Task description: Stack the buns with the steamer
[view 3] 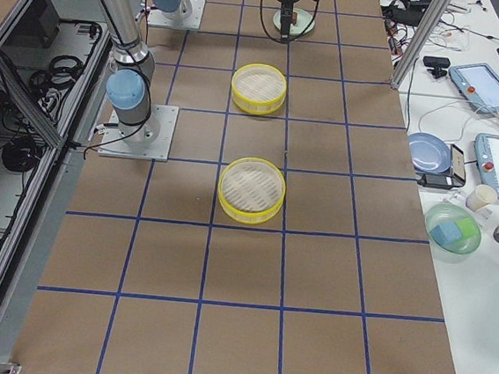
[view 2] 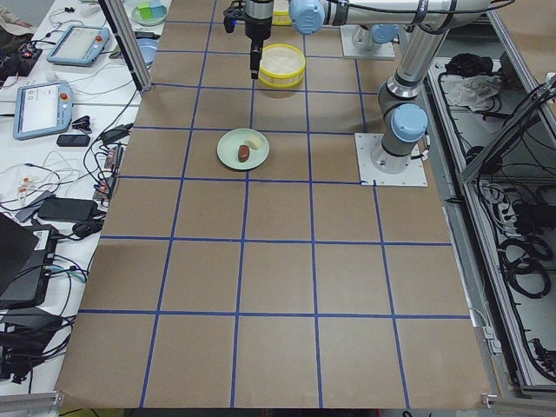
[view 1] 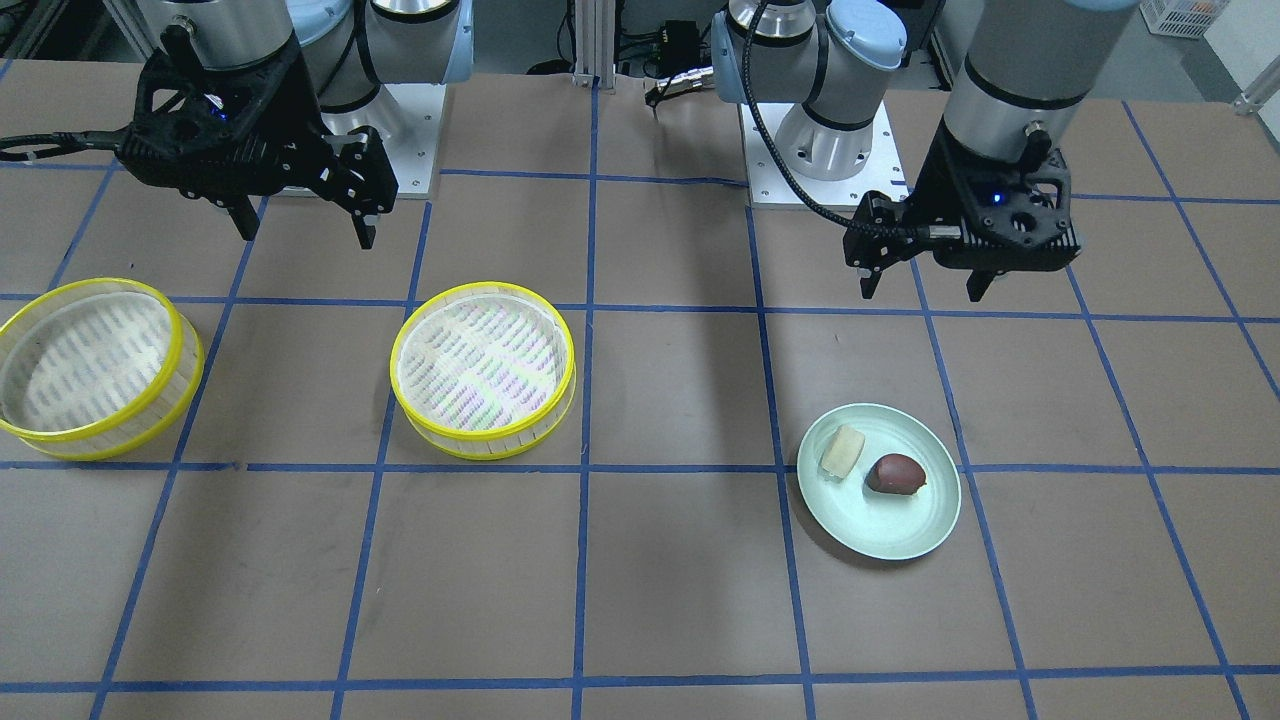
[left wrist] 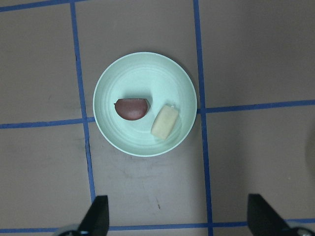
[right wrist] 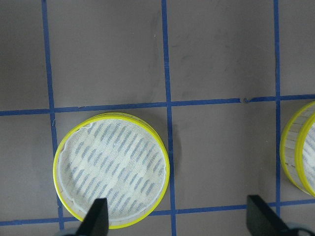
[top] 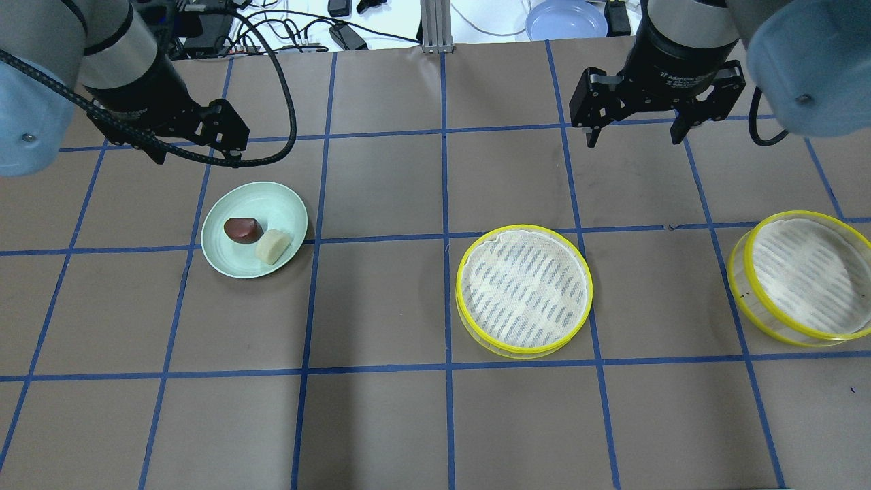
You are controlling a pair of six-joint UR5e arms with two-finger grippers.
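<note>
A pale cream blocky bun (view 1: 842,450) (top: 272,246) (left wrist: 165,122) and a dark reddish-brown rounded bun (view 1: 895,474) (top: 241,229) (left wrist: 132,108) lie side by side on a mint-green plate (view 1: 890,530) (top: 262,201) (left wrist: 142,73). My left gripper (view 1: 923,290) (top: 197,153) (left wrist: 179,216) hangs open and empty above the table, just behind the plate. Two empty yellow-rimmed steamer trays stand apart: one mid-table (view 1: 483,370) (top: 522,289) (right wrist: 112,177), one at the table's right end (view 1: 90,365) (top: 803,282) (right wrist: 300,147). My right gripper (view 1: 306,235) (top: 634,136) (right wrist: 179,216) is open and empty, high between and behind the trays.
The brown table carries a blue tape grid. The arms' white base plates (view 1: 825,180) sit at the robot's edge. A blue plate (top: 566,19) and cables lie beyond the far edge. Tablets and bowls (view 3: 453,229) stand on the side bench.
</note>
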